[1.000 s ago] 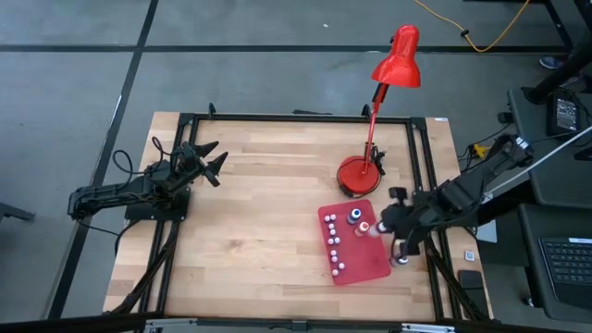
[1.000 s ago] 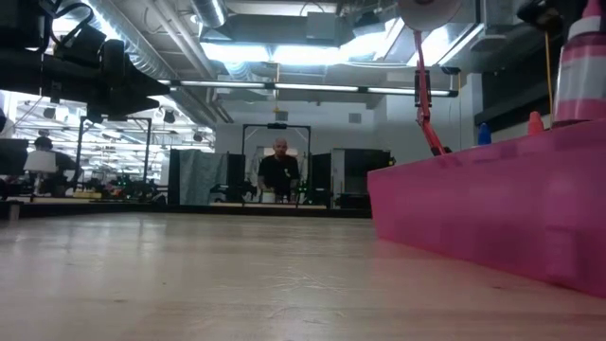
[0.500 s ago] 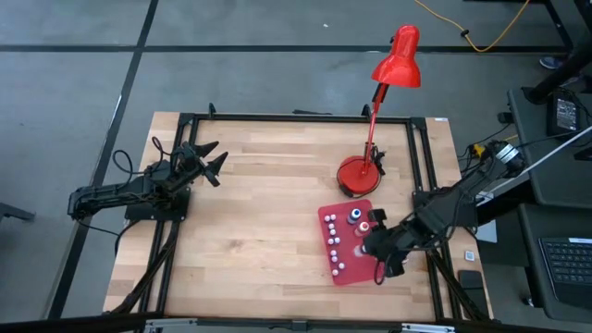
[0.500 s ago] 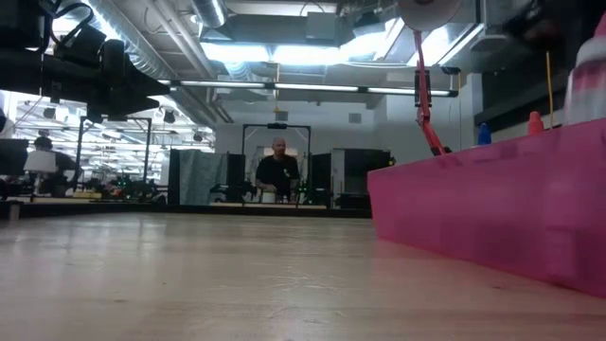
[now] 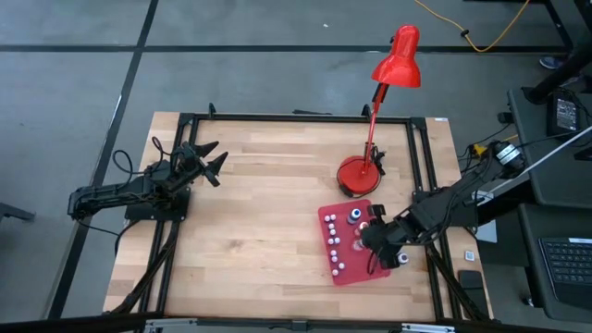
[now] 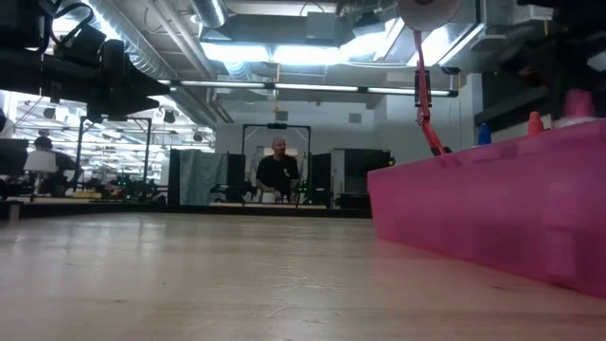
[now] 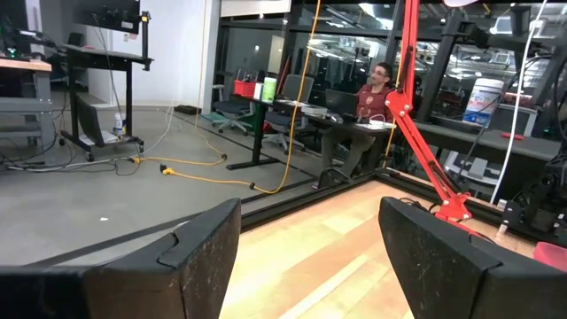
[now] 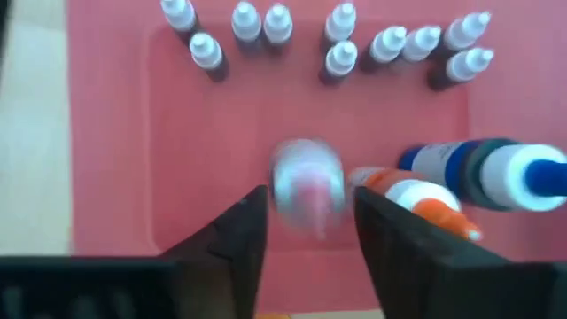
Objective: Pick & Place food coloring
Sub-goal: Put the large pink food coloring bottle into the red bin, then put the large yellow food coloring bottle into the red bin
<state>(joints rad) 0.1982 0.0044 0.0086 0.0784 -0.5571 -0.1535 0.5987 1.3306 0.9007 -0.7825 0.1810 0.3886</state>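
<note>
The worktop (image 5: pixel 268 203) carries a red tray (image 5: pixel 344 268). The right hand (image 5: pixel 377 260) has moved over the tray since a second ago. Its fingers stand apart; a blurred pink bottle (image 8: pixel 306 184) sits between them, seemingly released, among other food coloring (image 8: pixel 266 27).

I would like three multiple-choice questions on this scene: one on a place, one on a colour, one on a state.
1. Where is the right gripper?
A. over the red tray
B. at the table's far left corner
C. on the lamp's shade

2. What colour is the desk lamp?
A. green
B. red
C. white

3. How does the left gripper stand?
A. shut on a bottle
B. open, holding nothing
C. pressed on the tray

Key: 1 A, the high view shows it above the tray; 2 B, shade and base are red; 3 B, its fingers stand apart.
</note>
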